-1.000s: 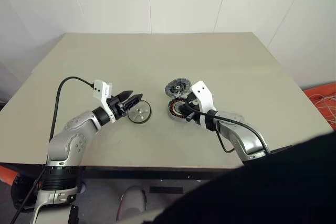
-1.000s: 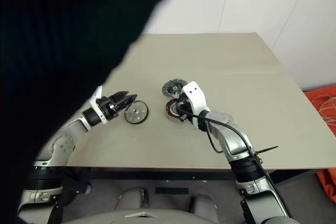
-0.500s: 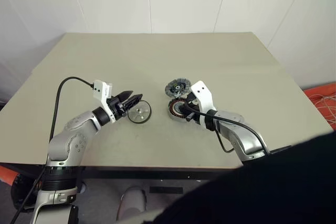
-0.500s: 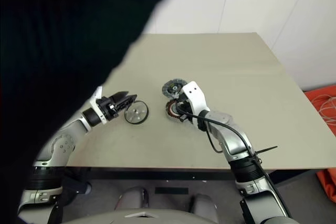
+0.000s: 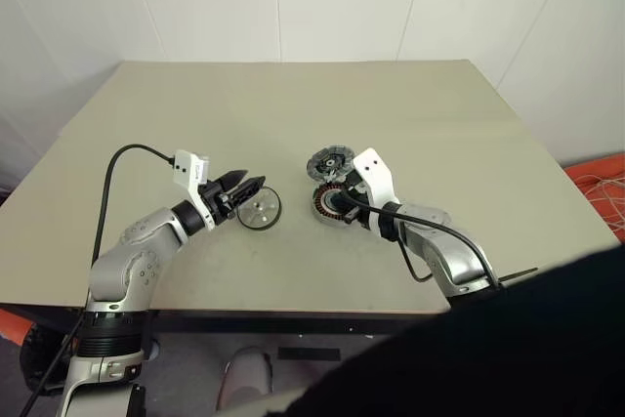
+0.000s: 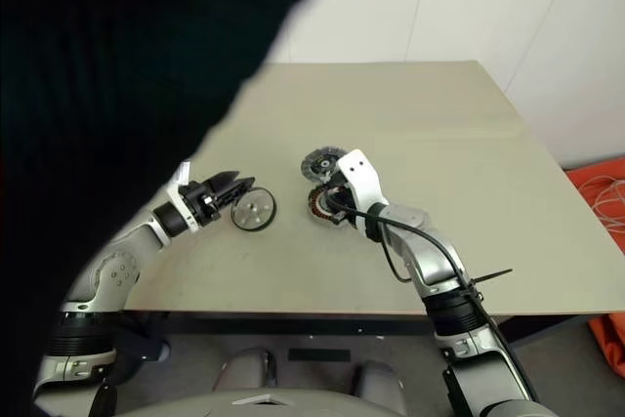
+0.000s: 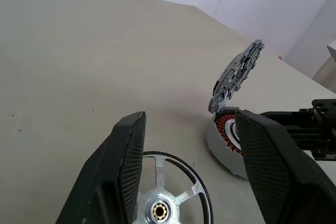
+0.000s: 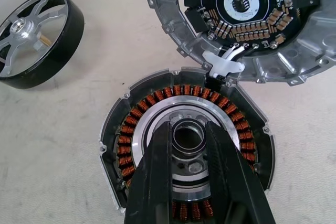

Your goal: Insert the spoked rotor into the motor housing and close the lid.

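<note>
The spoked rotor, a silver wheel with a black rim, lies tilted on the beige table. My left gripper is open, its fingers standing either side of the rotor at its near edge. The motor housing, a ring of copper windings around a silver centre, lies to the rotor's right. Its lid, a grey disc with a circuit board inside, stands tilted open at the housing's far edge. My right gripper is closed narrowly on the housing's centre hub.
An orange mat with white cable lies on the floor past the table's right edge. A black cable loops from my left wrist. Bare tabletop stretches beyond the parts toward the white wall.
</note>
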You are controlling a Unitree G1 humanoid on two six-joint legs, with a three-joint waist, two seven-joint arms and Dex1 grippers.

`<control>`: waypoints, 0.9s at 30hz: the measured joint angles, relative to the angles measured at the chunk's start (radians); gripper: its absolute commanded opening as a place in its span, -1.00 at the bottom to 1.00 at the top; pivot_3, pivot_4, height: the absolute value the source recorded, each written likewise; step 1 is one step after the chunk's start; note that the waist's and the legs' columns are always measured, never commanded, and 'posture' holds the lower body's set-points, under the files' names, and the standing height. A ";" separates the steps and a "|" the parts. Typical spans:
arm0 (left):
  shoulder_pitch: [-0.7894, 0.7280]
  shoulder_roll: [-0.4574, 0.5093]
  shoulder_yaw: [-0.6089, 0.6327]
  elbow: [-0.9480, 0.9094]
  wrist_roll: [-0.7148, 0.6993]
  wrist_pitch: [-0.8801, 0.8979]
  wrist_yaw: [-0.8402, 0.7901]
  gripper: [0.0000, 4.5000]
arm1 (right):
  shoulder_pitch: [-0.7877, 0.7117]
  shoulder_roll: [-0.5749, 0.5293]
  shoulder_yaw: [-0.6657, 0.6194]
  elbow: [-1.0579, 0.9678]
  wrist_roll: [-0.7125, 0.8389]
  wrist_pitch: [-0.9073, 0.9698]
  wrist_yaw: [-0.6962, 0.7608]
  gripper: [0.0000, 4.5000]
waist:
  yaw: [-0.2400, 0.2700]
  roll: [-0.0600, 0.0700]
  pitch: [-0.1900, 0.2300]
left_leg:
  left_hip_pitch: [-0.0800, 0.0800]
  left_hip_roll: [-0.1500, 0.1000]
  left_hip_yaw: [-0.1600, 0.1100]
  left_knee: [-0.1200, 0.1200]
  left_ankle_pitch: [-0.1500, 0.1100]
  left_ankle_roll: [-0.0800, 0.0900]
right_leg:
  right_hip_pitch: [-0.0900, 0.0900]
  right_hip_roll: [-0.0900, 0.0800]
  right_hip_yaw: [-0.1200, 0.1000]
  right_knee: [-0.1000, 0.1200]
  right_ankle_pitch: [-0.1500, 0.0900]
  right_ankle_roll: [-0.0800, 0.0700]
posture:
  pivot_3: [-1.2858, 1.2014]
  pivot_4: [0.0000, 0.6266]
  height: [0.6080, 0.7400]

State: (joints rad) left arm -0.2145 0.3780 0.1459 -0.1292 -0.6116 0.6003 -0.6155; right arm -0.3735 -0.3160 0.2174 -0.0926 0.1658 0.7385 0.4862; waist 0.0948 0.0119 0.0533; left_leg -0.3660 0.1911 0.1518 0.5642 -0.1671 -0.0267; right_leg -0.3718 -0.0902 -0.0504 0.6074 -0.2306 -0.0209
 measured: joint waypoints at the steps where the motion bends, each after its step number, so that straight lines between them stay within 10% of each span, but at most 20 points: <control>1: 0.000 0.000 0.000 0.000 0.000 0.000 0.000 0.27 | -0.001 0.001 0.000 0.000 -0.001 0.000 0.000 -0.73 | 0.000 0.000 0.000 | 0.000 0.000 0.000 0.000 0.000 0.000 | 0.000 0.000 0.000 0.000 0.000 0.000 | 0.03 -1.00 1.00; 27: -0.003 0.000 0.000 -0.001 0.000 0.000 0.000 0.27 | 0.007 -0.003 -0.002 0.001 -0.007 0.001 -0.002 -0.73 | 0.000 0.000 0.000 | 0.000 0.000 0.000 0.000 0.000 0.000 | 0.000 0.000 0.000 0.000 0.000 0.000 | 0.03 -1.00 1.00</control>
State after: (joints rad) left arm -0.2172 0.3781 0.1460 -0.1304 -0.6114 0.6000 -0.6159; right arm -0.3667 -0.3188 0.2155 -0.0920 0.1587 0.7391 0.4846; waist 0.0950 0.0119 0.0533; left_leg -0.3659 0.1911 0.1517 0.5646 -0.1670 -0.0268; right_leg -0.3715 -0.0902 -0.0504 0.6078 -0.2305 -0.0211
